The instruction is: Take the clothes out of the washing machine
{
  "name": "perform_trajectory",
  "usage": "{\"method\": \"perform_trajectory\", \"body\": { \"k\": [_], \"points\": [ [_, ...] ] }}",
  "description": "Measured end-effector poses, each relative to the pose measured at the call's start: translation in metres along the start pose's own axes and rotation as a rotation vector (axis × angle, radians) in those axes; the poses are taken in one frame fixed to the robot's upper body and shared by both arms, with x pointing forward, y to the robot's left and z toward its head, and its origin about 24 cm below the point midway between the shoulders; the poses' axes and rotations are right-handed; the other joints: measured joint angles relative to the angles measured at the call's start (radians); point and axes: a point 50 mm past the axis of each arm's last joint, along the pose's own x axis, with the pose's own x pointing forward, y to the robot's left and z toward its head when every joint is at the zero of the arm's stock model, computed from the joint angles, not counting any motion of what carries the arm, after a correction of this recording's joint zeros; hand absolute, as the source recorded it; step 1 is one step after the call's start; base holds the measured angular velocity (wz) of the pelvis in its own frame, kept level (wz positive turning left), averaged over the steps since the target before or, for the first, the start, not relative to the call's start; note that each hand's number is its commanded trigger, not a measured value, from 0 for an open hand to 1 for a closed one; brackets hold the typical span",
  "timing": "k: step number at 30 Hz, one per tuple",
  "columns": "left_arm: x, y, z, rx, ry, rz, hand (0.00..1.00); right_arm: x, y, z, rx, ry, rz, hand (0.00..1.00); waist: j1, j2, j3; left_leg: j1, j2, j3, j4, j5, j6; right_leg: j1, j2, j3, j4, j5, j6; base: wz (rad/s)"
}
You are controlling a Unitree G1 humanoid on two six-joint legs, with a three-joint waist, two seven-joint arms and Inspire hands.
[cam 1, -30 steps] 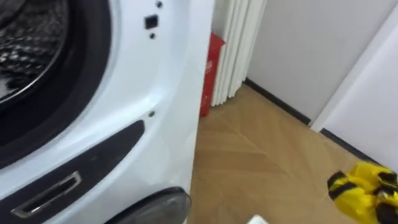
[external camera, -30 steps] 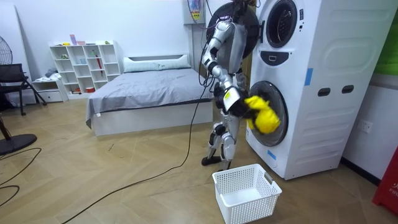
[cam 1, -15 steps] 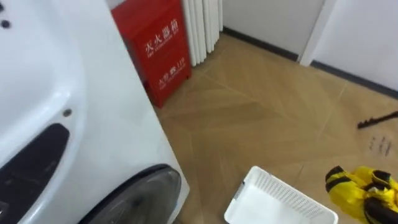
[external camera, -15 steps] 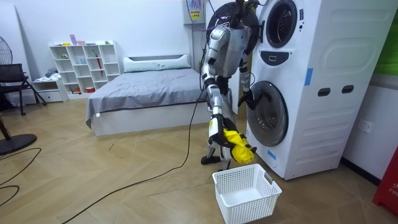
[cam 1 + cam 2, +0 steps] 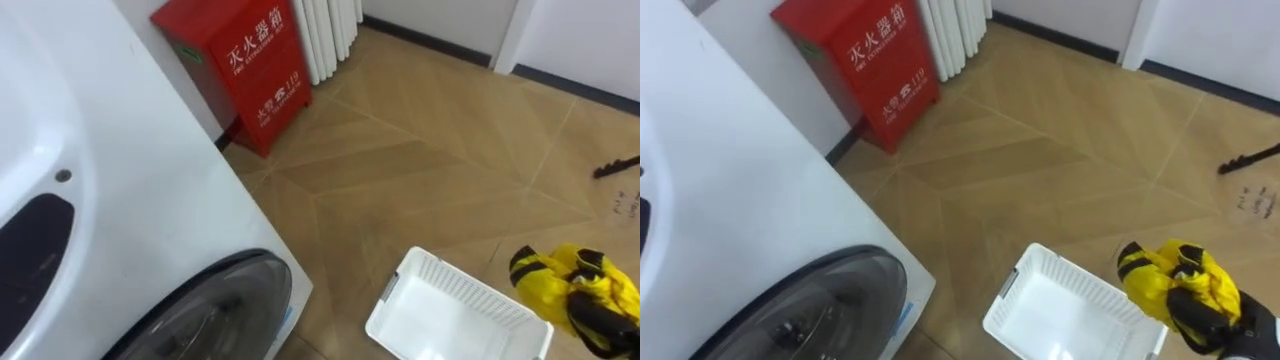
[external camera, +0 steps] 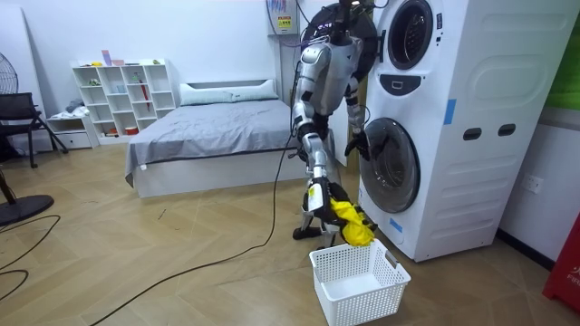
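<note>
1. The tall white washing machine (image 5: 110,190) takes up the left of the eye views, with its round dark glass door (image 5: 215,315) at the lower edge. In the room view the robot stands in front of this door, leaning toward the floor.
2. A red metal cabinet (image 5: 245,75) stands on the wood floor beside the machine.
3. The white slatted plastic laundry basket (image 5: 440,278) sits on the floor in front of the robot, just right of the door.
4. The bunched yellow garment with black trim (image 5: 545,288) hangs just above the basket's right-hand rim. Its long axis slants down from the hand toward the basket, and its loose end points at the rim. A second ago it was up at the machine's door opening, and half a second ago slightly higher than now.
5. The right hand (image 5: 598,322) has its dark fingers curled tight into the garment's right end, clamping the cloth.
6. The left hand (image 6: 355,143) hangs by the upper rim of the door. It is open and grips nothing.
</note>
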Motion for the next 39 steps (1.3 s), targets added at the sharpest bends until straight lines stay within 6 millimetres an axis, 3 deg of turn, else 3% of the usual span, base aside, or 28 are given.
{"method": "perform_trajectory", "body": {
  "k": [3,4,5,11,17,22,32,39],
  "points": [
    [0.001,-0.001,0.005,-0.003,-0.016,0.008,0.0,0.001,0.001,0.001,0.003,-0.002,-0.002,0.57,0.002,0.0,0.0003,0.0,-0.007,-0.013,0.0,0.007,0.004,0.0,-0.008,-0.005,0.002,-0.002,0.004,0.16],
    [0.001,-0.001,0.005,0.0,-0.017,0.011,0.0,0.001,0.002,0.002,0.005,-0.005,-0.002,0.43,0.002,-0.001,0.0004,-0.002,-0.008,-0.016,0.0,0.01,0.006,0.0,-0.012,-0.008,0.002,-0.006,0.01,0.1],
    [0.001,-0.002,0.004,0.005,-0.017,0.011,0.0,0.002,0.002,0.003,0.005,-0.009,-0.005,0.0,0.004,-0.001,0.0004,-0.004,-0.008,-0.019,0.0,0.011,0.008,0.0,-0.02,-0.024,0.001,-0.008,0.012,0.09],
    [0.0,-0.006,0.004,-0.009,-0.015,-0.003,0.0,-0.002,0.012,-0.005,-0.01,0.012,0.017,0.0,0.014,-0.001,0.0006,-0.009,-0.008,-0.032,-0.008,0.014,0.013,0.0,-0.033,-0.039,0.001,-0.004,0.018,0.09],
    [0.0,-0.006,0.004,-0.008,-0.017,-0.006,0.0,-0.003,0.015,-0.009,-0.008,0.027,0.03,0.0,0.023,-0.003,-0.0004,-0.011,-0.018,-0.063,-0.02,0.018,0.014,0.0,-0.042,-0.062,0.003,-0.001,0.005,0.12],
    [0.0,-0.006,0.005,-0.02,-0.019,-0.006,0.0,-0.006,0.01,-0.015,-0.018,0.033,0.025,0.0,0.023,-0.006,-0.0005,-0.003,-0.019,-0.081,-0.018,0.019,0.014,0.007,-0.046,-0.073,0.002,-0.012,0.004,0.1],
    [0.0,-0.007,-0.002,-0.071,0.012,-0.017,0.0,-0.01,0.003,-0.025,-0.029,0.059,0.016,0.0,0.022,-0.037,-0.0036,0.026,-0.021,-0.095,-0.017,0.019,0.014,0.041,-0.058,-0.084,-0.001,-0.034,0.011,0.06],
    [-0.001,-0.005,-0.01,-0.079,0.031,-0.014,0.0,-0.016,-0.006,-0.036,-0.031,0.084,0.003,0.0,0.021,-0.037,-0.0044,0.036,-0.021,-0.106,-0.024,0.018,0.015,0.055,-0.06,-0.097,-0.001,-0.037,0.009,0.05]
  ]
}}
